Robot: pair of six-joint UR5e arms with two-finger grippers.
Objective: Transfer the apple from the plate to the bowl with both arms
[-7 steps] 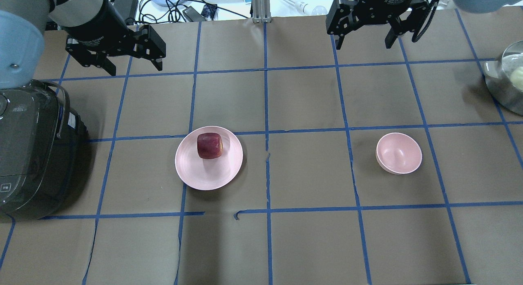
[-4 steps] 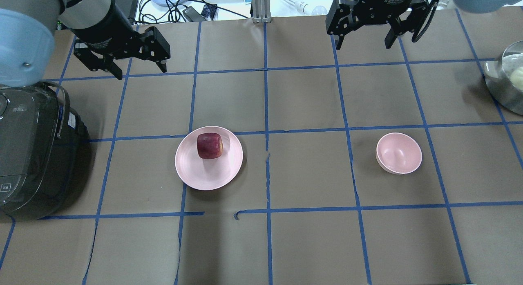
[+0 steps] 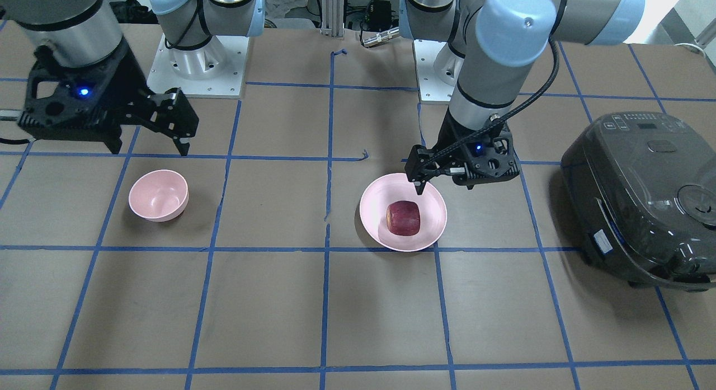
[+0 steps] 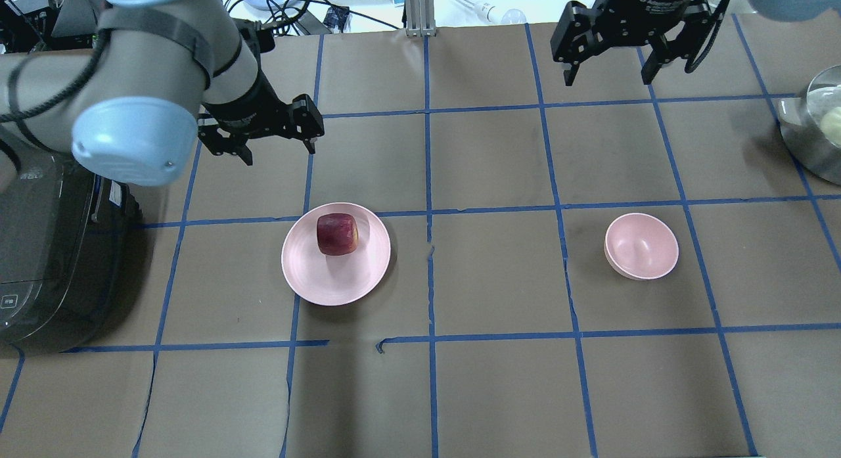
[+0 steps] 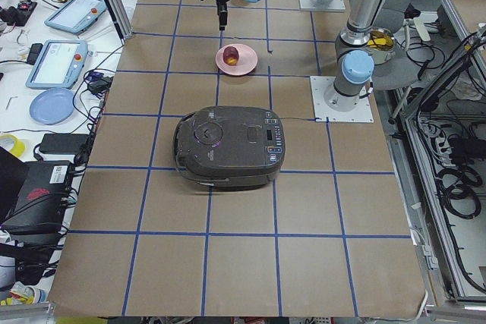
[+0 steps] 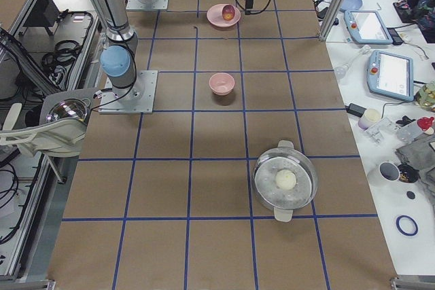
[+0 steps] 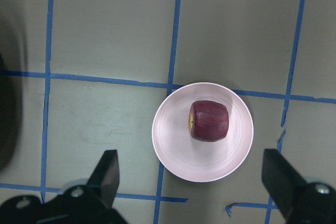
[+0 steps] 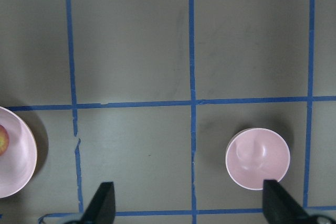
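Note:
The dark-red apple (image 4: 337, 233) sits on the wide pink plate (image 4: 335, 280), left of the table's middle. My left gripper (image 4: 281, 152) is open and empty, hovering above the table just behind the plate. Its wrist view shows the apple (image 7: 209, 120) on the plate (image 7: 173, 140) between the spread fingers (image 7: 107, 174). The small pink bowl (image 4: 641, 246) stands empty on the right. My right gripper (image 4: 608, 77) is open and empty, high above the far edge behind the bowl, which shows in the right wrist view (image 8: 257, 158). In the front view the left gripper (image 3: 461, 180) is high above the table.
A dark rice cooker (image 4: 46, 248) stands at the table's left end, near the left arm. A steel pot (image 4: 818, 129) holding a pale round thing stands at the right edge. Blue tape lines grid the brown table cover.
My left arm has swung to the right and towards the plate, bringing its open gripper nearer the apple, but still well above it. My right gripper has shifted slightly right. The apple, plate and bowl have not moved.

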